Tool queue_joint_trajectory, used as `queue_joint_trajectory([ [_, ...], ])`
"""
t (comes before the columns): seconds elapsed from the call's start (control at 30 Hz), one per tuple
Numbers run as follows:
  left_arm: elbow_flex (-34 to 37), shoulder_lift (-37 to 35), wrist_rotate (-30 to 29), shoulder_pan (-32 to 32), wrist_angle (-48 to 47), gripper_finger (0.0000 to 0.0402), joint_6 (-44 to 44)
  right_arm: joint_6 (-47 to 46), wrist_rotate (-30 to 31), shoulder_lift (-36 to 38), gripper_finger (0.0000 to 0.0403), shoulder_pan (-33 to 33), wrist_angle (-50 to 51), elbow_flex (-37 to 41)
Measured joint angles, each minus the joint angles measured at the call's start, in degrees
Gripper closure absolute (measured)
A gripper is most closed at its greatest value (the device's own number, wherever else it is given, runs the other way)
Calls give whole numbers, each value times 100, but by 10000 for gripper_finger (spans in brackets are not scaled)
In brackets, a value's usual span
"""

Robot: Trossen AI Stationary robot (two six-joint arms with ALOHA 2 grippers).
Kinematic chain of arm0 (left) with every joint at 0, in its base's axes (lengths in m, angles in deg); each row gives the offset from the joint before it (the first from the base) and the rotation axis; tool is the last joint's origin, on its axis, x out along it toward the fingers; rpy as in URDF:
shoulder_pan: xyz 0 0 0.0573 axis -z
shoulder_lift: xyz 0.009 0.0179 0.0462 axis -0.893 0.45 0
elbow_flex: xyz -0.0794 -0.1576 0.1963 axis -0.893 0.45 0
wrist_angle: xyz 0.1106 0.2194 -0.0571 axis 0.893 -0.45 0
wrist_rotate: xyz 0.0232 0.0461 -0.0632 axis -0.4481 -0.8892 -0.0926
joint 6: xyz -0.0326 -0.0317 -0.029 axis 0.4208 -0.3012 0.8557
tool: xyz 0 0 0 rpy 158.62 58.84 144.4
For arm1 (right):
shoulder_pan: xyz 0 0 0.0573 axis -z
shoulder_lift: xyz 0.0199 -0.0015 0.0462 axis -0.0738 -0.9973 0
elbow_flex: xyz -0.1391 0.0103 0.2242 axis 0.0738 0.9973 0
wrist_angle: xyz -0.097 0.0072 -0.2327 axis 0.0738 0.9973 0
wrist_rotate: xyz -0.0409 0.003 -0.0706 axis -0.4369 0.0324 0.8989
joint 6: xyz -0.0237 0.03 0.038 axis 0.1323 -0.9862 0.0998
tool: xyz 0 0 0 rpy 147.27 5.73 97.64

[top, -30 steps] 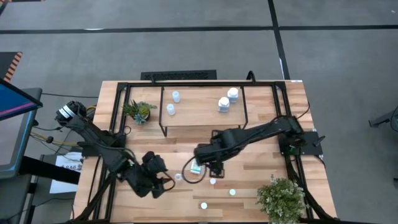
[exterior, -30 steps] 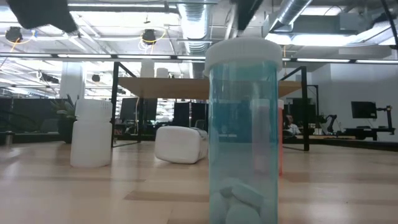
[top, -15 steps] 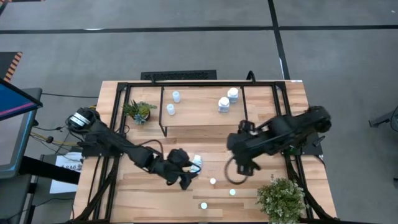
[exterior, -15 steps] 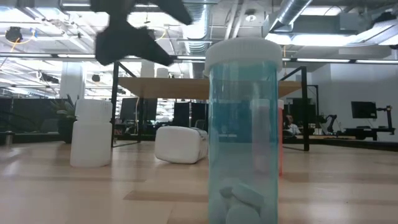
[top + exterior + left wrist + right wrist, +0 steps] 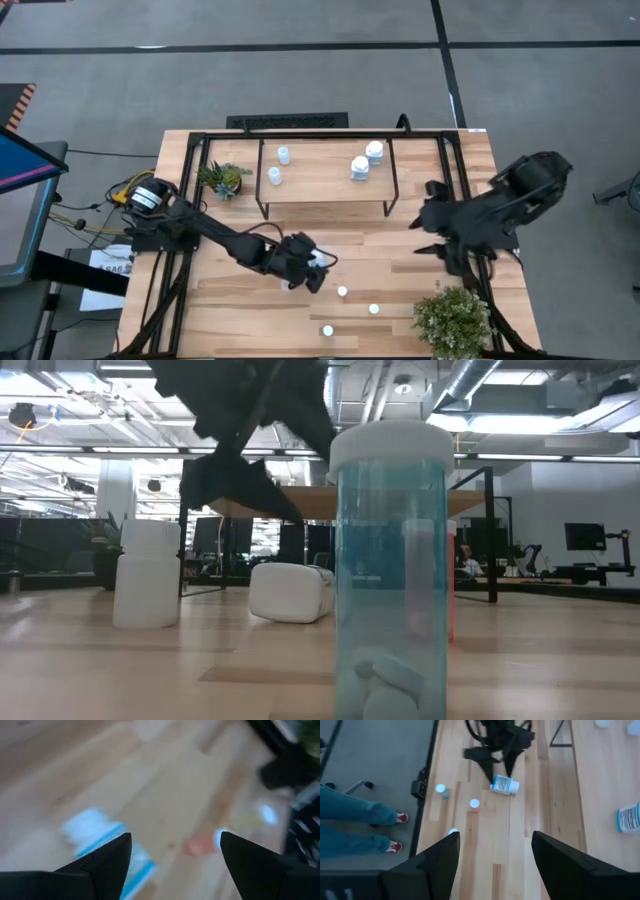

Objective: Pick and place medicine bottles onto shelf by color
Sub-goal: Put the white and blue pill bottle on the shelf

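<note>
A white medicine bottle with a blue label (image 5: 319, 262) lies on its side on the table in front of the shelf (image 5: 325, 185). My left gripper (image 5: 306, 272) hovers open just above it, without touching it. The left wrist view shows the bottle (image 5: 100, 840) blurred beside one finger. My right gripper (image 5: 428, 222) is open and raised near the table's right edge. On the shelf stand two small blue bottles (image 5: 279, 165) and two white ones (image 5: 366, 160).
Three small bottles stand near the front edge (image 5: 342, 292) (image 5: 374, 309) (image 5: 327, 330); the last one fills the low view (image 5: 390, 570). Potted plants sit at the back left (image 5: 222, 180) and front right (image 5: 455, 320). A person's legs (image 5: 355, 825) show beside the table.
My right gripper has risen from over the lying white bottle and pulled back toward the table's right edge, staying open. My left gripper has swung toward the table's right and come in over that bottle. The bottle has kept its place.
</note>
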Motion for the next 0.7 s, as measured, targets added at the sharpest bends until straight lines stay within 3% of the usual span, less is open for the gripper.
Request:
queue_joint_trajectory([
  [0.23,2,0,-65,-103,-830,111,676,341,-1,383,131,-236,-2,0],
  [0.7,2,0,10,-108,-1706,111,677,750,-4,528,131,-329,-2,0],
])
